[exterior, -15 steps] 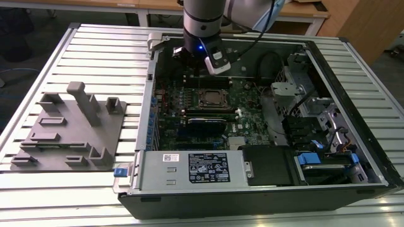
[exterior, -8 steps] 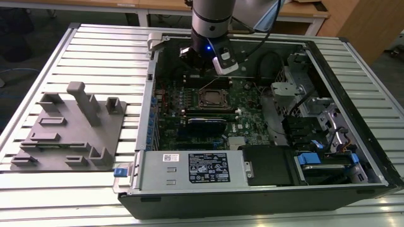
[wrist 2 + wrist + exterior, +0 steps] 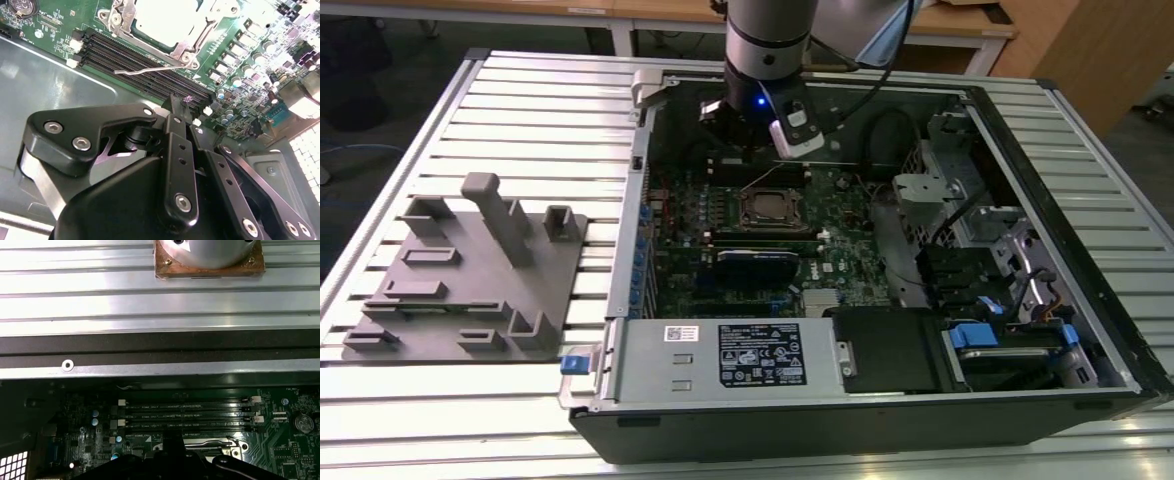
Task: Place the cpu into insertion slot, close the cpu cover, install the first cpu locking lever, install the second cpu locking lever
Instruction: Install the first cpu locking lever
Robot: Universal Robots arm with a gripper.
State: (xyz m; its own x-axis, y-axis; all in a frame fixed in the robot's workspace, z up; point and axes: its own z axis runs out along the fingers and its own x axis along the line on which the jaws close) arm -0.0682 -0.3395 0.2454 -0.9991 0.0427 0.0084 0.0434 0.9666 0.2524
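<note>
Gripper [image 3: 181,103] hangs near cpu [image 3: 165,20] under cpu cover [image 3: 176,48].

We log a robotics lab: robot arm [image 3: 767,40] over an opened computer tower [image 3: 854,425] on a slatted aluminium bench [image 3: 534,110], grey parts fixture [image 3: 454,290] beside.

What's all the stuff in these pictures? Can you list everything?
table: one, silver, slatted, under everything
computer case: one, black, lying open on the table
holder tray: one, grey, on the table at the exterior view's left
motherboard: one, green, inside the case
power supply: one, silver, at the case's near edge
cpu: one, silver-grey, mid-motherboard
cpu cover: one, silver, framing the cpu
locking lever: one, thin silver wire, over the memory slots
memory slots: several, black, on both sides of the cpu
robot arm: one, silver-grey, above the case
gripper: one, black, near the memory slots
</note>
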